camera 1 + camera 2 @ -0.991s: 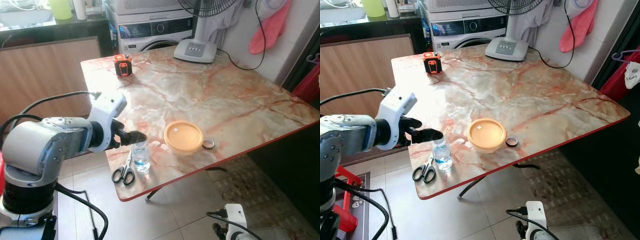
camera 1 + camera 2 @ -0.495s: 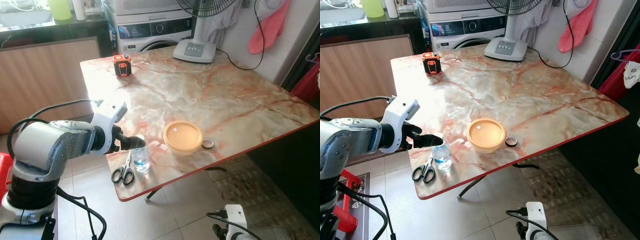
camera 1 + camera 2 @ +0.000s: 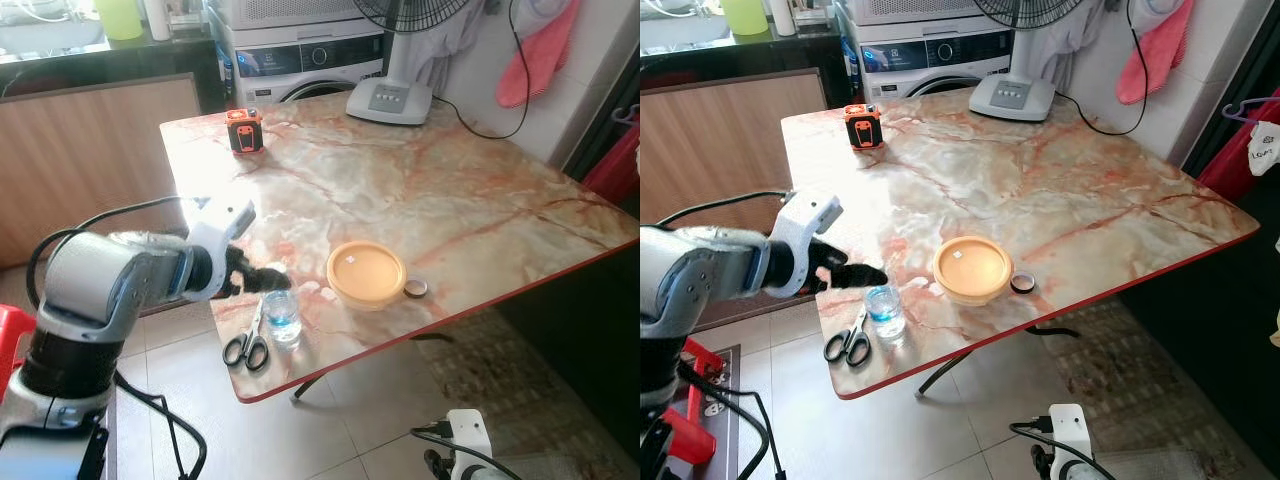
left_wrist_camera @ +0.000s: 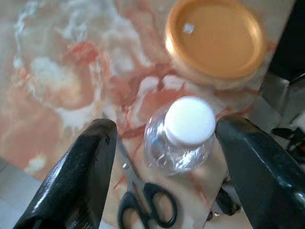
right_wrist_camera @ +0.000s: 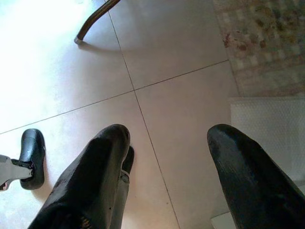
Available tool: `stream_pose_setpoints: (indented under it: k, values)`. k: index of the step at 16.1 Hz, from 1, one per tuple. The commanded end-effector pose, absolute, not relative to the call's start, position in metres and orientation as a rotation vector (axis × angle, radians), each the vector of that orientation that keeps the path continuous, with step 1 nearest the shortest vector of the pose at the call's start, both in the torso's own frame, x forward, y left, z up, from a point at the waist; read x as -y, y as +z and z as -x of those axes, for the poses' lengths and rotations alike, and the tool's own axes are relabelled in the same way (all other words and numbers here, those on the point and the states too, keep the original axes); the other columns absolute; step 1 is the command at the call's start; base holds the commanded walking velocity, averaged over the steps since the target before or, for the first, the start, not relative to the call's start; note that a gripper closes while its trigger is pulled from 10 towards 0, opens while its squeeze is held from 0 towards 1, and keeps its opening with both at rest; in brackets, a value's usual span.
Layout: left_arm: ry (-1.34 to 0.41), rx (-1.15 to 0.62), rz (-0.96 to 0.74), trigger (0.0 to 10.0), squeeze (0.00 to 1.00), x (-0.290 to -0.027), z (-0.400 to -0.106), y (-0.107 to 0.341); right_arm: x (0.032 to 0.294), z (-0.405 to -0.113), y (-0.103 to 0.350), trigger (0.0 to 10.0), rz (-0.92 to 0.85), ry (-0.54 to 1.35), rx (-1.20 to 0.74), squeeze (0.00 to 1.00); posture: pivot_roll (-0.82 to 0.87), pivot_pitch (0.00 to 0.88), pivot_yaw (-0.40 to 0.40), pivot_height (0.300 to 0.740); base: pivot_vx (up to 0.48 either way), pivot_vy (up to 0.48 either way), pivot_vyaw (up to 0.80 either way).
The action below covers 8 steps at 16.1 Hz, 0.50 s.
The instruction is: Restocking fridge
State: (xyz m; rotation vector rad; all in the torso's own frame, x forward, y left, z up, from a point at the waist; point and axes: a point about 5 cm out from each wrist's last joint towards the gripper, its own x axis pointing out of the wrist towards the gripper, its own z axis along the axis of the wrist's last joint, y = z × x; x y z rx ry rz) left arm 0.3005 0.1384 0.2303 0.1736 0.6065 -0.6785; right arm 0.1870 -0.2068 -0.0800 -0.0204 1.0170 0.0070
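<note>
scissors (image 3: 247, 342): black-handled, flat at the table's 7 o'clock corner
orange lid (image 3: 367, 273): toward 6 o'clock, small ring (image 3: 416, 289) just beside it
orange-black tape measure (image 3: 245, 130): 11 o'clock corner
fan base (image 3: 391, 100): 12 o'clock edge
washing machine (image 3: 305, 58): beyond the marble table (image 3: 480, 190)

Silver left arm bent at the elbow and reaching forward, left gripper (image 4: 162, 162) pointing downward with its two long black fingers (image 4: 78, 176) spread wide, right gripper (image 5: 167, 176) hanging low, fingers parted.
</note>
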Motion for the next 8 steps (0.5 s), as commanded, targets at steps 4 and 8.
stream_pose_setpoints:
  k: [4,8]
  values:
    - [-0.756,-0.611,-0.169,10.0,0.00,-0.1259,-0.3014,0.2307,0.2077,-0.1864,-0.0802,10.0,0.018,0.004,-1.021,0.00,0.05,0.012,-0.032,0.740,0.000,0.000,0.00]
    - [-0.773,-0.641,-0.183,10.0,0.00,-0.1273,-0.3050,0.2264,0.2078,-0.1864,-0.0802,10.0,0.018,0.004,-1.022,0.00,0.04,0.014,-0.029,0.740,0.000,0.000,0.00]
